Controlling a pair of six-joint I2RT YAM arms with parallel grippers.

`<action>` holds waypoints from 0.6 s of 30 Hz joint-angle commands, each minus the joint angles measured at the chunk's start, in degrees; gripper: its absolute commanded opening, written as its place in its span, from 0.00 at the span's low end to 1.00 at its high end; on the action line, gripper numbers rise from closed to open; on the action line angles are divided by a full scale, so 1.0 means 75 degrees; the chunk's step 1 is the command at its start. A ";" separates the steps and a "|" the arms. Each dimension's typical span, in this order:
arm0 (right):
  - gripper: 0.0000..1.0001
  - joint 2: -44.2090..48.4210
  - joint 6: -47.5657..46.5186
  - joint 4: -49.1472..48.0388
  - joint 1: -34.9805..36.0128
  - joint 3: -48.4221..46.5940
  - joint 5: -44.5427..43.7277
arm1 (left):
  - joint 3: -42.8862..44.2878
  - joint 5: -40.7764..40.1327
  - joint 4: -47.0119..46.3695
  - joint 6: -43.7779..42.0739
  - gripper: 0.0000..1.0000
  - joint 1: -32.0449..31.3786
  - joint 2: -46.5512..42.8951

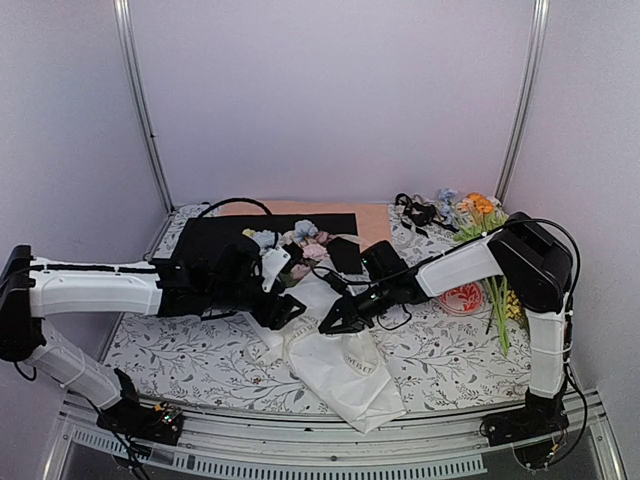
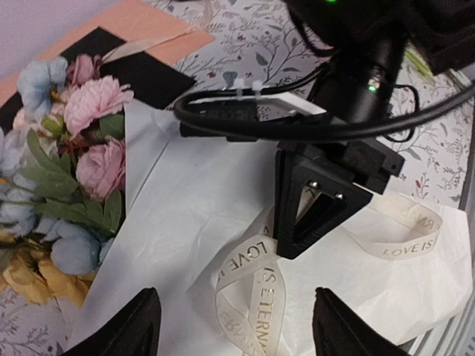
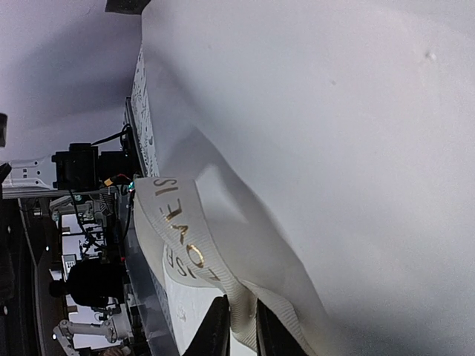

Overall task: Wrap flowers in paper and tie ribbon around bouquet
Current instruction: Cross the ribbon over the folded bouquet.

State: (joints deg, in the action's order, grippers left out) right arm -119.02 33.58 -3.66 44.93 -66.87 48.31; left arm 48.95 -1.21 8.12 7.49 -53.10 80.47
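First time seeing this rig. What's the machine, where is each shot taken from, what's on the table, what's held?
A left arm and a right arm are bolted at the near edge of the table, each ending in a two-finger gripper. The wide picture comes from a fixed camera above and behind them; the other two come from a camera on each wrist. On the table lie a black sheet, a peach sheet and the bouquet: flowers wrapped in white paper. The right gripper is shut on the cream ribbon, printed LOVE IS ETERNAL, which loops across the paper. The left gripper is open and holds nothing.
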 commanded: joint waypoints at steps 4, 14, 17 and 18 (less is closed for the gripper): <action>0.15 -0.0022 0.0087 -0.0187 -0.0031 -0.0056 -0.0114 | -0.0492 0.0314 -0.0559 -0.0509 0.36 -0.0438 -0.0100; 0.14 -0.0021 0.0098 -0.0204 -0.0025 -0.0072 -0.0094 | -0.0156 -0.0311 -0.0011 -0.0200 0.48 -0.0579 0.1116; 0.14 -0.0021 0.0080 -0.0165 -0.0024 -0.0066 -0.0106 | -0.0242 -0.0226 -0.0245 -0.0299 0.48 -0.0609 0.1165; 0.14 -0.0021 0.0081 -0.0166 -0.0022 -0.0061 -0.0104 | -0.0280 -0.0194 -0.0306 -0.0301 0.48 -0.0616 0.1166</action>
State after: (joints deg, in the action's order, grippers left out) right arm -119.02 33.91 -4.19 44.93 -66.87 48.10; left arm 46.15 -2.35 7.66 5.76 -56.86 88.92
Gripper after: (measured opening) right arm 0.140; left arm 0.477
